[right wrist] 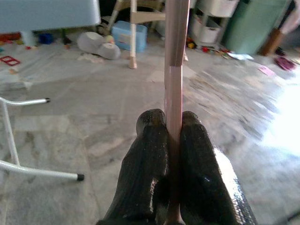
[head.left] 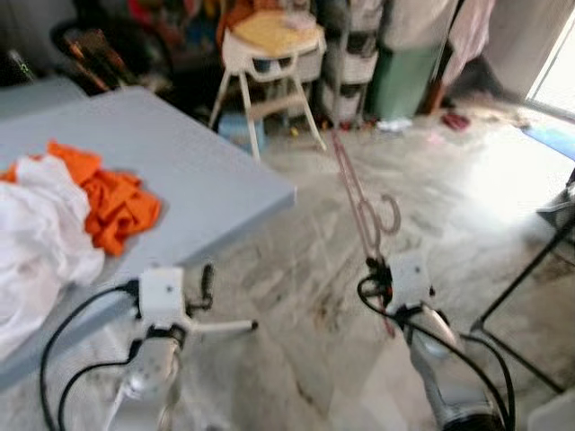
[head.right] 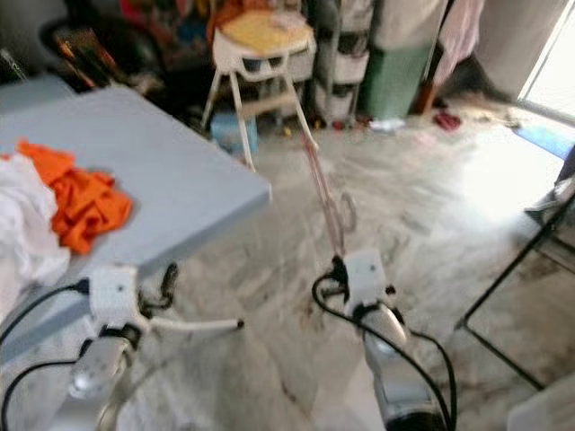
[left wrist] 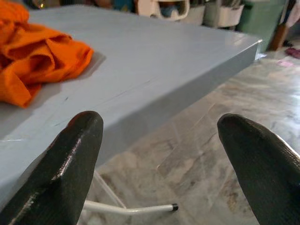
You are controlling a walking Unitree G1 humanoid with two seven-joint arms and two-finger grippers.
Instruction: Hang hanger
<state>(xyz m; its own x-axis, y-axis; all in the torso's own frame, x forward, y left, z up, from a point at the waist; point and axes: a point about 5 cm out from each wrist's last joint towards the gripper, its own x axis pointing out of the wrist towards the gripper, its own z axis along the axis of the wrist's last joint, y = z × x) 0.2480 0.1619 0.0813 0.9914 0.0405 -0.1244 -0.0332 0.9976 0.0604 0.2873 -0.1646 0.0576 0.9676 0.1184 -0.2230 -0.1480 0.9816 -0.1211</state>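
Right end effector (right wrist: 172, 123) clamped on the pink hanger (head.left: 359, 202), carried out over the marble floor (head.left: 296, 305)!

Its 2 fingers pinch just the thin bar, hook (head.left: 392, 215) up front, so it could twist or slip mid-walk. Left end effector (left wrist: 159, 154) gapes empty beside the grey surface (head.left: 207, 189), near the orange cloth (head.left: 108, 202).

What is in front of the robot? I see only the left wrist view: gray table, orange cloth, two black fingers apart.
Observer: The right end effector is shut on a pink hanger, held out over the floor.
Operator: Is only the orange cloth on the table?
Observer: No, a white cloth lies beside the orange cloth.
Operator: What stands beyond the table?
Observer: A white high chair.
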